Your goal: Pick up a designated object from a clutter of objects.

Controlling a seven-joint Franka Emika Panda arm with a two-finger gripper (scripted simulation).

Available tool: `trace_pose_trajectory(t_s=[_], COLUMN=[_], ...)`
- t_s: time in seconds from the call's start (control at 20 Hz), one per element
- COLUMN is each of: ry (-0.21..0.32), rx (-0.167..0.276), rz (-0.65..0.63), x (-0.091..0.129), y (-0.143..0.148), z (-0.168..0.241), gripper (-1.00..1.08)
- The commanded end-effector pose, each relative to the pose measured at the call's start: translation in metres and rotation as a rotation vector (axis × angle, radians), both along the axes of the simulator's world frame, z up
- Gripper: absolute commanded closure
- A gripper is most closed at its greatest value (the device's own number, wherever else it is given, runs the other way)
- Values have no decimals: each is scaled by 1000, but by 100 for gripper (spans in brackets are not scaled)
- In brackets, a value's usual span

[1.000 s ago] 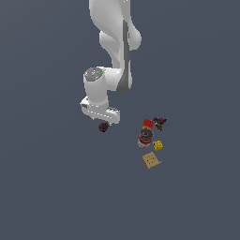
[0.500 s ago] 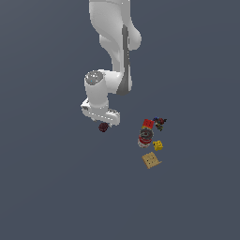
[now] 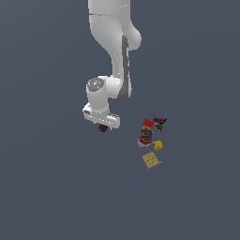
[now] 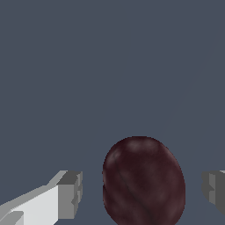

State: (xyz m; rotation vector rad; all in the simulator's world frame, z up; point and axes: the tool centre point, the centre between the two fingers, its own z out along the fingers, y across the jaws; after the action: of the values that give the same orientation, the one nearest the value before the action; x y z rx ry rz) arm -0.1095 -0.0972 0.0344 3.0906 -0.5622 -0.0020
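Note:
The designated object, a dark maroon ball, sits directly under my gripper, well to the exterior view's left of the clutter. In the wrist view the ball lies between the two fingers, and a gap shows on each side of it. The jaws stand open around it without touching it. I cannot tell whether the ball rests on the floor. The clutter holds a red block, a grey-and-red can, a yellow cube, a tan cracker tile and a small multicoloured piece.
The floor is plain dark grey. The white arm comes down from the top of the exterior view. The clutter lies to the exterior view's right of the gripper.

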Motion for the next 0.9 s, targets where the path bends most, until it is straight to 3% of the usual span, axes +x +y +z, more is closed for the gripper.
trace_pose_trajectory(t_s=[0.0, 0.05, 0.85], ry=[-1, -1, -2], rx=[0, 0, 1], rz=[0, 0, 0], x=[0, 0, 2], y=[0, 0, -3], z=[-2, -2, 6], gripper=[-92, 108, 108])
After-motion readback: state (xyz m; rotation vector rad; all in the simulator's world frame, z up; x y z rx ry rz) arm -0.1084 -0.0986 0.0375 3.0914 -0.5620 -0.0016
